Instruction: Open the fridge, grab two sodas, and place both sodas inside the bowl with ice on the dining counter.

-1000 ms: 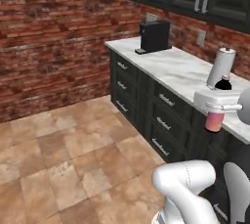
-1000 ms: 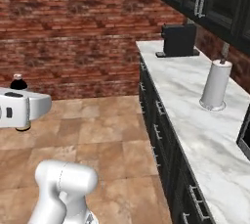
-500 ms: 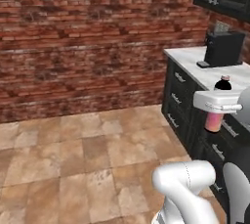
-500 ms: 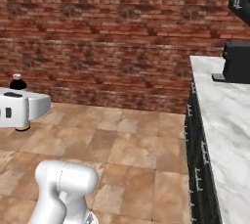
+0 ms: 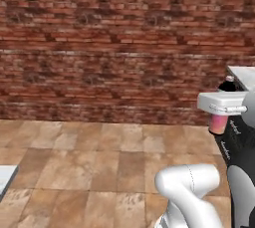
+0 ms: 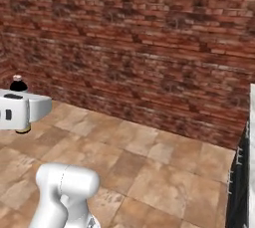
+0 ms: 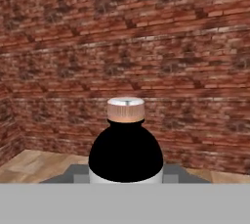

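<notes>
one soda (image 7: 125, 145) stood upright in the claw (image 5: 222, 106), clamped at its body: a slim pink bottle with a glossy dark shoulder and a small ridged pale cap. beyond the claw ran a rough red brick wall (image 5: 109, 43). below it lay matte tan stone floor tiles (image 6: 149, 157). to the claw's right stood a dark cabinet (image 6: 240, 182) under a pale top.

Upright pink soda (image 5: 217, 123), dark-necked

White hand casing hides the middle of the soda bottle (image 5: 218, 122); in the hand view its lower body is cut off. The table (image 5: 244, 75) is clipped at the left edge.
</notes>
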{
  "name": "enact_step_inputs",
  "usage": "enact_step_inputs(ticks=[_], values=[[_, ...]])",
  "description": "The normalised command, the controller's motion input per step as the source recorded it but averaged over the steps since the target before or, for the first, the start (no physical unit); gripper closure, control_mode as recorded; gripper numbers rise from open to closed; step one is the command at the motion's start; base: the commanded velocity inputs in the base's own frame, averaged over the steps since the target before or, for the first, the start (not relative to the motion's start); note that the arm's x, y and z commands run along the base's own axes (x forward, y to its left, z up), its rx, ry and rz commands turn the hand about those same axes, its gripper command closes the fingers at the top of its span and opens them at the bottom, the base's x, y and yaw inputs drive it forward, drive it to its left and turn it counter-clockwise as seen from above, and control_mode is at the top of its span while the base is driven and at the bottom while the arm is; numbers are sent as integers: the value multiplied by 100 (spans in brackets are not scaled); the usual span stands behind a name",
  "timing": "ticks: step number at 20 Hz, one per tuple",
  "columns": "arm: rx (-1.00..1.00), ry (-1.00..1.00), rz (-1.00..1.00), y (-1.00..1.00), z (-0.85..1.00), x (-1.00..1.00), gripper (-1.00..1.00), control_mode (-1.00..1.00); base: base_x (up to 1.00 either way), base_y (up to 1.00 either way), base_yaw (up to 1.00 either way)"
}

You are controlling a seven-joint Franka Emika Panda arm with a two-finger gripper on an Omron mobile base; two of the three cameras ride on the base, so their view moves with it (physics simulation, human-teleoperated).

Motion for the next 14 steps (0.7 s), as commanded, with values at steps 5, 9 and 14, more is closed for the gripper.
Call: enact_step_inputs(ticks=[5, 9, 14], values=[[0, 0, 0, 0, 0, 0, 100, 100, 86, 0, 47], [0, 0, 0, 0, 0, 0, 100, 100, 89, 0, 46], [0, 0, 0, 0, 0, 0, 100, 100, 92, 0, 45]])
